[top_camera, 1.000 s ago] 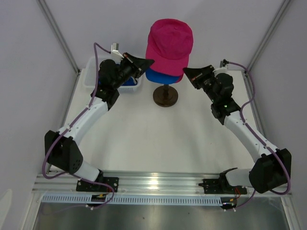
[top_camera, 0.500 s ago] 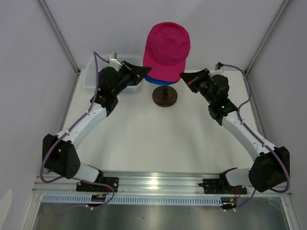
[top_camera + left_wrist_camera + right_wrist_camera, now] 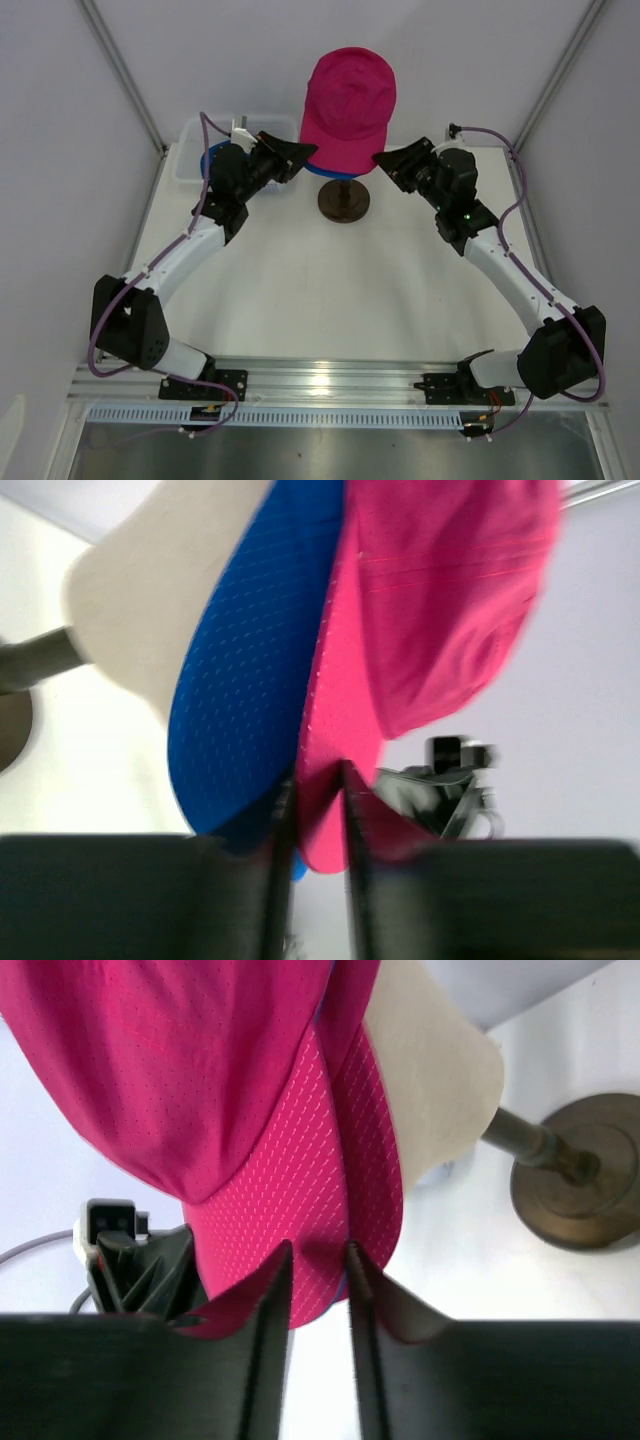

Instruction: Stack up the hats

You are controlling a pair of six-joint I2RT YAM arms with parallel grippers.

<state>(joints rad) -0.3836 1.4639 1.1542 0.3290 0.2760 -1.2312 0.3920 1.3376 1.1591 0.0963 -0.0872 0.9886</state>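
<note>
Stack: the pink hat sits on top of the blue hat, with another pink one under the blue, and all three crown the mannequin head on its stand at the far middle of the table.
Blue hat: mostly covered; in the top view only a sliver shows under the pink brim, and the left wrist view shows its side lying against the head.
Pink hat: crown seated over the blue one, brim pointing toward the arms and drooping past the head's edge.
Left gripper: at the left edge of the brims, jaws a narrow gap apart with pink fabric showing between them; whether they pinch it or have let go, I cannot tell.
Right gripper: at the right edge of the pink brim, jaws likewise slightly apart around the brim edge; grasp or release is not clear.
Fourth hat: some blue fabric shows in the basket behind the left arm; probably the remaining hat, but too hidden to be sure.
Done: three hats appear stacked.
Left: freeing both grippers from the brim, then adding the fourth hat, if that is what the basket holds.
</note>
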